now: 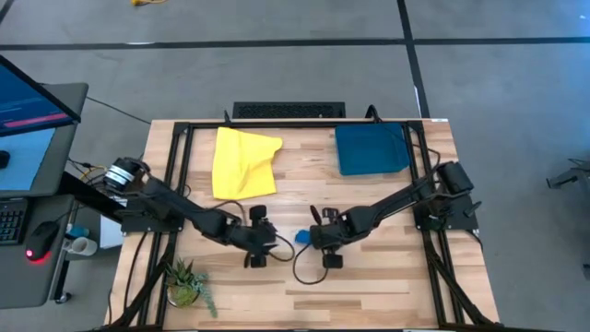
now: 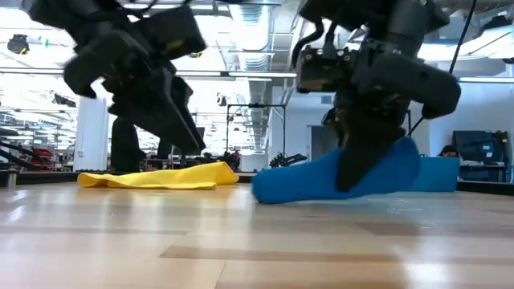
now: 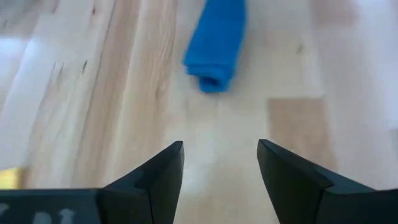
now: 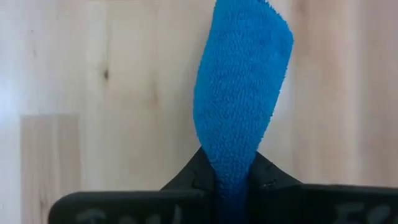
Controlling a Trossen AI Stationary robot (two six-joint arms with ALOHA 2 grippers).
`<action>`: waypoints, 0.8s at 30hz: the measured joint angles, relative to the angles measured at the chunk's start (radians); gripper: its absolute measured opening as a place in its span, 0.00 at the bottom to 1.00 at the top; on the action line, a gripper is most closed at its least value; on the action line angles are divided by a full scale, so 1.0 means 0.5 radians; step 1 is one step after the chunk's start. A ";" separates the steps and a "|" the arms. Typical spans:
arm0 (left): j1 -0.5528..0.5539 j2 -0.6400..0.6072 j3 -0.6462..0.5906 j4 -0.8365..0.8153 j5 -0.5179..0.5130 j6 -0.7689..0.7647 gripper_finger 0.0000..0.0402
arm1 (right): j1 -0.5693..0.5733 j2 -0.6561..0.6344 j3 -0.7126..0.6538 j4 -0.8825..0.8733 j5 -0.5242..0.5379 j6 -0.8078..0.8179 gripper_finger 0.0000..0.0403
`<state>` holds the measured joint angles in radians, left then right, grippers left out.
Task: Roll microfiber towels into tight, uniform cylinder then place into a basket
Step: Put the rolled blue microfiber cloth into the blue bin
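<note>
The blue microfiber towel is rolled into a short cylinder at the table's middle, and my right gripper is shut on it. My left gripper hangs open just to the roll's left, above bare wood and clear of it, with the roll's open end ahead of its fingers. The yellow towel lies loosely spread on the table at the far left. The dark teal basket stands at the far right with nothing showing in it. My right gripper pinches the blue roll between its two fingers, nearer the roll's right end than its left. The fingers come from above, slanting down, across the roll. The roll is tilted: the held side is raised and the left end is down at the table top.
A small potted plant stands at the near left corner. Black frame rails run along the table's left and right sides. A desk with a monitor and a mouse stands beyond the left edge. Bare wood lies along the near edge.
</note>
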<state>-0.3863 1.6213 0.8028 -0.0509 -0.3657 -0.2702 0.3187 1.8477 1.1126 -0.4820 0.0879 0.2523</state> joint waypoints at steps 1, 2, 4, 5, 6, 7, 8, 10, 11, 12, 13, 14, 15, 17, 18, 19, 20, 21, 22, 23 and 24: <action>-0.002 -0.033 -0.095 0.171 0.015 -0.011 0.50 | 0.000 -0.033 -0.001 -0.053 0.025 0.000 0.11; -0.002 -0.068 -0.196 0.332 0.039 -0.019 0.50 | 0.000 -0.065 -0.001 -0.078 0.045 -0.001 0.11; -0.001 -0.141 -0.373 0.633 0.088 -0.051 0.50 | -0.001 -0.132 0.000 -0.135 0.084 -0.019 0.12; 0.003 -0.173 -0.451 0.805 0.104 -0.058 0.50 | -0.001 -0.169 0.000 -0.175 0.096 -0.036 0.12; 0.010 -0.208 -0.519 0.933 0.110 -0.057 0.50 | -0.005 -0.208 0.000 -0.192 0.099 -0.055 0.12; 0.011 -0.243 -0.580 1.030 0.112 -0.045 0.50 | -0.012 -0.251 0.000 -0.207 0.103 -0.076 0.12; 0.018 -0.272 -0.623 1.097 0.137 -0.023 0.50 | -0.019 -0.295 0.001 -0.233 0.109 -0.087 0.12; 0.028 -0.342 -0.684 1.153 0.163 -0.008 0.50 | -0.044 -0.389 0.002 -0.309 0.151 -0.103 0.12; 0.030 -0.372 -0.699 1.169 0.164 -0.008 0.50 | -0.063 -0.436 0.002 -0.344 0.177 -0.104 0.12; 0.031 -0.393 -0.703 1.171 0.164 -0.008 0.50 | -0.083 -0.486 0.002 -0.390 0.206 -0.104 0.12; 0.031 -0.418 -0.709 1.164 0.164 -0.008 0.50 | -0.104 -0.538 0.002 -0.450 0.242 -0.105 0.12; 0.031 -0.435 -0.710 1.159 0.163 -0.006 0.50 | -0.129 -0.584 0.002 -0.494 0.277 -0.113 0.12; 0.029 -0.440 -0.710 1.175 0.164 -0.005 0.50 | -0.157 -0.628 0.003 -0.529 0.305 -0.127 0.12; 0.022 -0.451 -0.710 1.173 0.165 -0.003 0.50 | -0.223 -0.716 0.002 -0.630 0.347 -0.168 0.12; 0.018 -0.454 -0.710 1.174 0.167 0.000 0.50 | -0.263 -0.754 0.002 -0.644 0.357 -0.199 0.12; 0.012 -0.454 -0.710 1.176 0.168 0.005 0.50 | -0.306 -0.791 0.004 -0.659 0.358 -0.234 0.12; 0.011 -0.454 -0.710 1.174 0.170 0.006 0.50 | -0.352 -0.830 0.002 -0.702 0.359 -0.270 0.12; 0.008 -0.454 -0.710 1.172 0.172 0.006 0.50 | -0.399 -0.864 -0.004 -0.717 0.361 -0.315 0.12; 0.008 -0.454 -0.710 1.171 0.195 0.006 0.50 | -0.447 -0.893 -0.007 -0.705 0.361 -0.364 0.12; 0.008 -0.454 -0.710 1.170 0.218 0.005 0.50 | -0.497 -0.926 -0.016 -0.715 0.361 -0.405 0.12; 0.008 -0.454 -0.710 1.170 0.251 0.003 0.50 | -0.550 -0.959 -0.025 -0.758 0.361 -0.446 0.12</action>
<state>-0.3824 1.3941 0.4477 0.5339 -0.2402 -0.2686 0.0439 1.3684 1.1002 -0.8612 0.2682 0.0295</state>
